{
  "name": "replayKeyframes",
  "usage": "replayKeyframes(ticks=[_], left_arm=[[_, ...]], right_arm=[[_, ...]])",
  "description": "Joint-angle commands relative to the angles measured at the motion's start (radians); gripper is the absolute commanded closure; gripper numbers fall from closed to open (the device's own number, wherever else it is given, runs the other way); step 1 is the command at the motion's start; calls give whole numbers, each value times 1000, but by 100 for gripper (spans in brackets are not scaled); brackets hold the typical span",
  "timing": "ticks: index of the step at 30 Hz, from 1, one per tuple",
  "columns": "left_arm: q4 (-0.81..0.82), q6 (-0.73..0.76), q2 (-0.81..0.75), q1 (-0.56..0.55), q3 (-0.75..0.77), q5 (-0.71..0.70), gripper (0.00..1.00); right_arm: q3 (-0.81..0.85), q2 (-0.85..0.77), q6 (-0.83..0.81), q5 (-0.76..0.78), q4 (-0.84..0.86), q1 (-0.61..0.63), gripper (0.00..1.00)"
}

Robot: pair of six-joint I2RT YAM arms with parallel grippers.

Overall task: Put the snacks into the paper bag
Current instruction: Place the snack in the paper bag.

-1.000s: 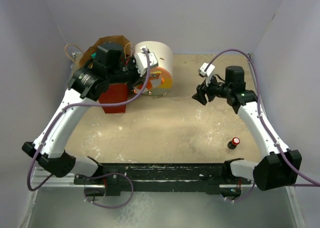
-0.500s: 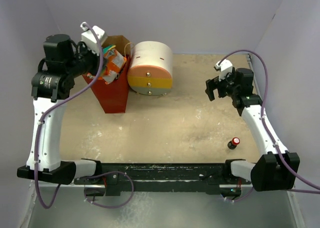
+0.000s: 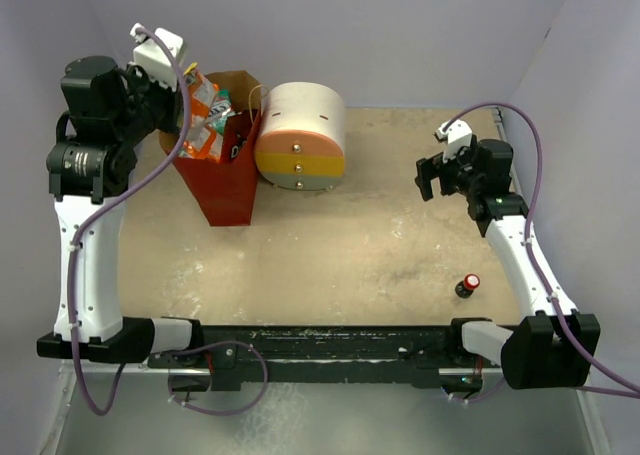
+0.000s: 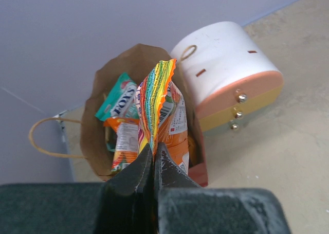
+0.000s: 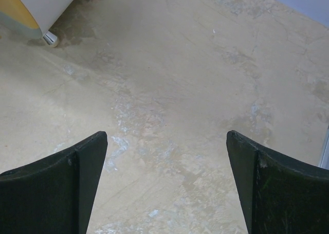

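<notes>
Left arm has swung up and back – left gripper (image 4: 153,149) pinched tight on the crimped edge of a crinkly orange foil packet (image 4: 165,110), over the open kraft paper bag (image 4: 128,61) w/ teal packet (image 4: 119,97) inside. Now spread wide, right gripper (image 5: 165,137) hangs above scuffed tabletop (image 5: 169,64).

Left gripper (image 4: 153,149) high (jaws pinched), right gripper (image 5: 167,136) splayed

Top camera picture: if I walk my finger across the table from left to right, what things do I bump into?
Paper bag → round drawer unit → right tool → small red-capped bottle.
</notes>
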Motion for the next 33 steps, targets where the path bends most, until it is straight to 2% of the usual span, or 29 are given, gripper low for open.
replayKeyframes(ticks=[1,13,28,33], left_arm=[[116,57,49,6,75,-108,98],[160,164,195,9,123,-157,98],[18,156,412,109,245,57,97],[-30,133,464,117,266,88,95]], right_arm=[[-6,-29,8,-30,49,-3,0],[-8,-34,-1,-40,46,-3,0],[-10,-30,-8,-35,49,-5,0],[-10,-28,-10,-40,49,-5,0]])
